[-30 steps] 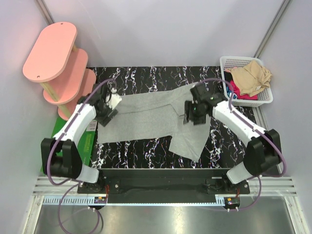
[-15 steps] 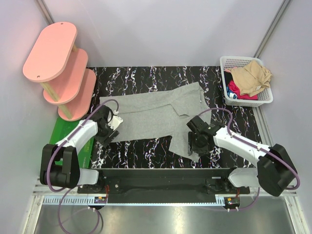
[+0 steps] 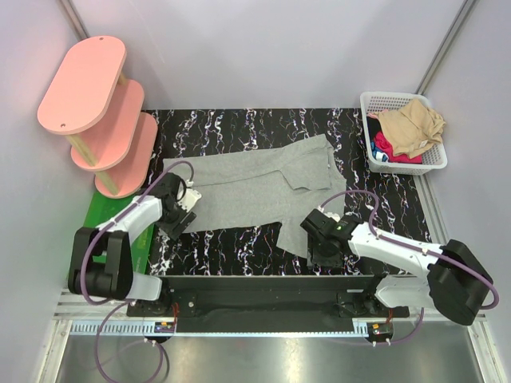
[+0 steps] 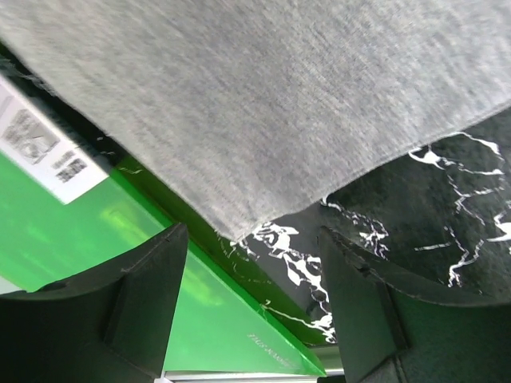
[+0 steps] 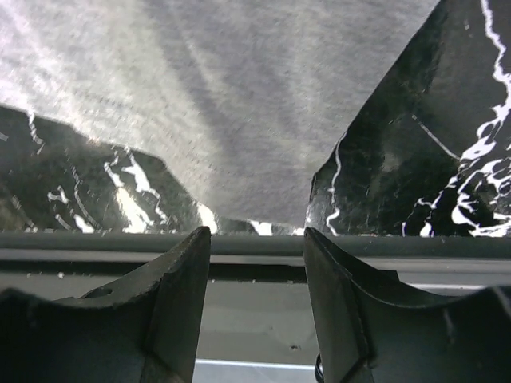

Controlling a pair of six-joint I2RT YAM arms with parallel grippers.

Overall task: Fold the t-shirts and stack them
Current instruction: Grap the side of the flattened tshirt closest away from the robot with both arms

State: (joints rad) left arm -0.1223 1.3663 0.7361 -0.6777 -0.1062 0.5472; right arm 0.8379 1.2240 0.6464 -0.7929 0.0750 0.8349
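Left gripper (image 3: 177, 214): jaws spread wide with nothing between them. It is low over the table at the grey t-shirt's 8 o'clock corner.
Left fingers (image 4: 128, 311): in the left wrist view the two dark pads sit well apart. The shirt's pointed corner lies in line with the gap, just ahead of the tips; contact cannot be told.
Right gripper (image 3: 323, 243): jaws parted and holding nothing. It is at the shirt's 5 o'clock end, near the table's near edge.
Right fingers (image 5: 172, 307): in the right wrist view both pads hang over the grey rail (image 5: 255, 243) along the table edge. The shirt's hem lies just beyond them.
Grey t-shirt (image 3: 239, 195): spread flat on the table between the two arms. One broad part runs from 9 to 3 o'clock and a narrower part reaches down toward 5 o'clock. Its upper right portion is folded over at about 2 o'clock.
Table (image 3: 239, 128): black marble pattern with white veins, bare at 12 o'clock of the shirt.
Green mat (image 3: 102, 209): at 9 o'clock of the left gripper, partly under the left arm, with a white label (image 4: 40, 152) on it.
White lattice basket (image 3: 403, 168): at 2 o'clock of the table.
Tan t-shirt (image 3: 411, 128): crumpled on top of the basket's pile.
Red t-shirt (image 3: 385, 148): under the tan one, toward the basket's 8 o'clock side.
Pink tiered shelf (image 3: 84, 84): at 10 o'clock, beside the table.
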